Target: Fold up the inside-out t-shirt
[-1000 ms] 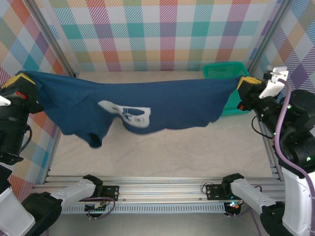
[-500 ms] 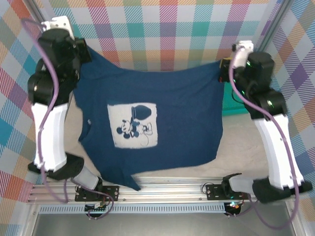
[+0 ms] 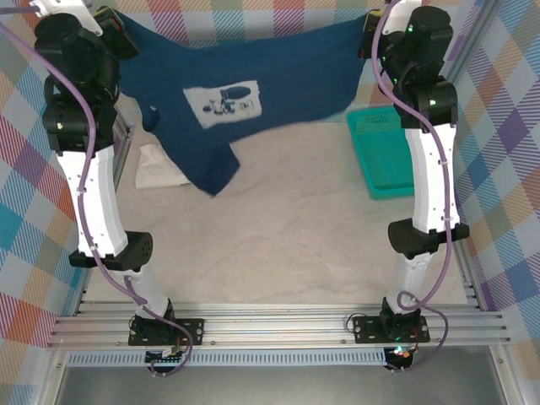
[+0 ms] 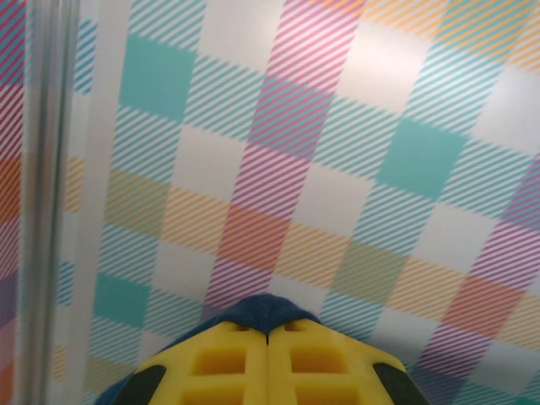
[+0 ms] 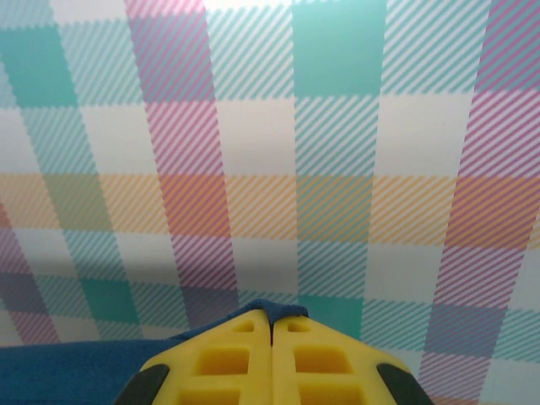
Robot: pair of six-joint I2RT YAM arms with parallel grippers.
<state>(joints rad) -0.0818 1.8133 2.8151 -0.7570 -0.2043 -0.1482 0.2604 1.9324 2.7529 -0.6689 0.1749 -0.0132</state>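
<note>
A white cloth (image 3: 152, 173) is partly hidden behind the hanging sleeve of the t-shirt (image 3: 287, 80), whose pale print (image 3: 221, 99) is too small to be made out.

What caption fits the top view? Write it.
Both raised arms stretch the navy t-shirt above the table, green basket alongside.

The right gripper (image 5: 272, 319) is seen at the bottom edge, its yellow fingers (image 5: 219, 361) pressed together on a fold of the inside-out t-shirt (image 5: 67, 371). The dark blue cloth is spread toward the lower left. Behind it, a pastel checked wall (image 5: 337, 169) is seen.
</note>
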